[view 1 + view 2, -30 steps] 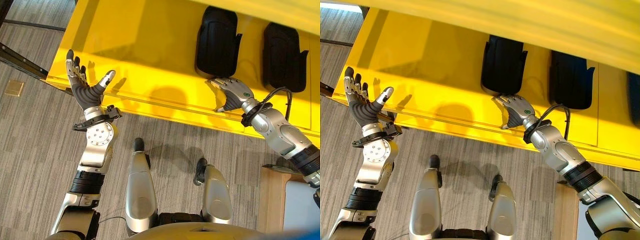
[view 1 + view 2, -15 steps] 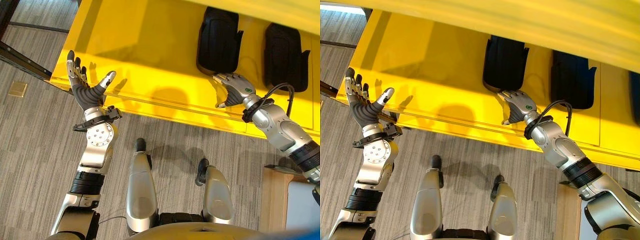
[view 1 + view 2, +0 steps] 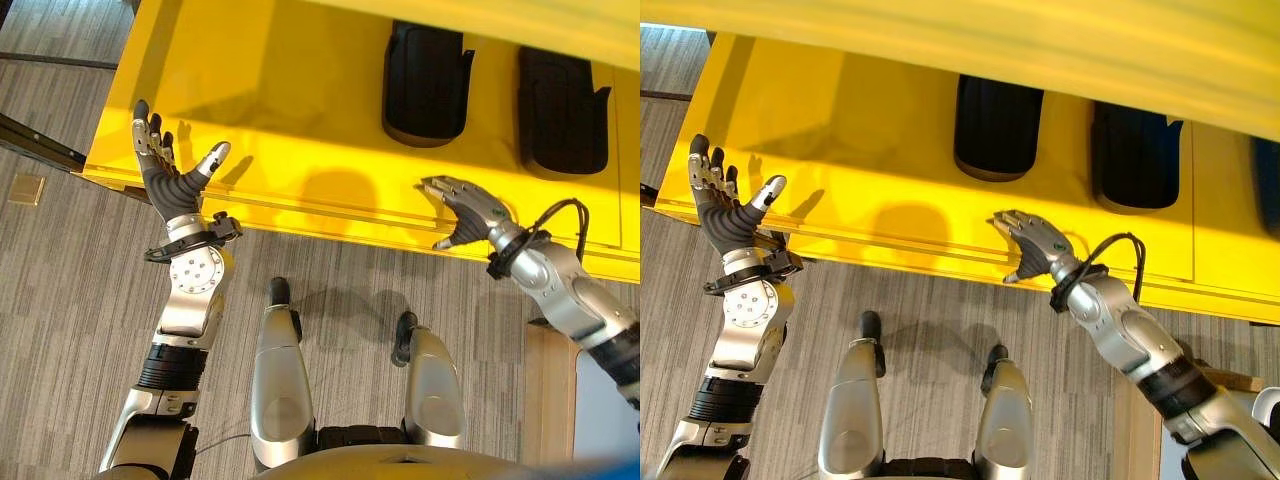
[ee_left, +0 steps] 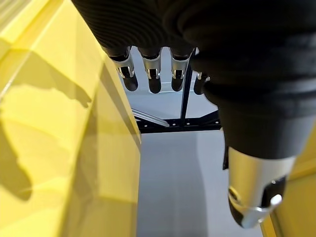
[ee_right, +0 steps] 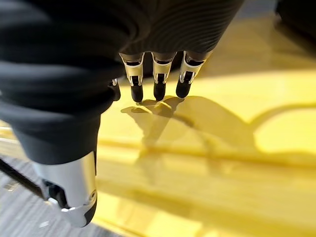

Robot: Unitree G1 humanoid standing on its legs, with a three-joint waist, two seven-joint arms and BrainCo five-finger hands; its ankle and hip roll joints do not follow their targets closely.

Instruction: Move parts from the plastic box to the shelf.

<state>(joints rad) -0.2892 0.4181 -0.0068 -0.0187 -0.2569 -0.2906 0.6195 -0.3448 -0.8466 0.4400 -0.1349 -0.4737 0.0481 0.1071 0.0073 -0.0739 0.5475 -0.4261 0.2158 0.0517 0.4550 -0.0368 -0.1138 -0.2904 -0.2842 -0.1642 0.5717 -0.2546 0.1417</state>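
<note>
- The right hand (image 3: 470,212) hovers over the front lip of the yellow shelf (image 3: 300,100), its fingers relaxed and spread, nothing between them and the thumb.
- In the right wrist view the dark-tipped fingers (image 5: 158,79) of this hand hang just above the yellow surface, with their shadow directly beneath; whether the tips touch it I cannot tell.
- Beyond the right hand's fingertips, deeper on the shelf, lies a black ribbed part (image 3: 425,82), apart from the hand.
- A second black ribbed part (image 3: 562,110) lies on the shelf beside the first, to the outer side of the right hand, the two parts near each other but not touching.
- In the right eye view the edge of a third dark part (image 3: 1268,185) shows farther along the shelf on that same side.
- The left hand (image 3: 160,165) is raised at the shelf's left front corner, palm open, fingers straight and thumb held apart, holding nothing.
- In the left wrist view the straight fingers (image 4: 150,74) of this hand point past the shelf's yellow edge.
- Grey striped carpet floor (image 3: 60,300) lies below both hands.
</note>
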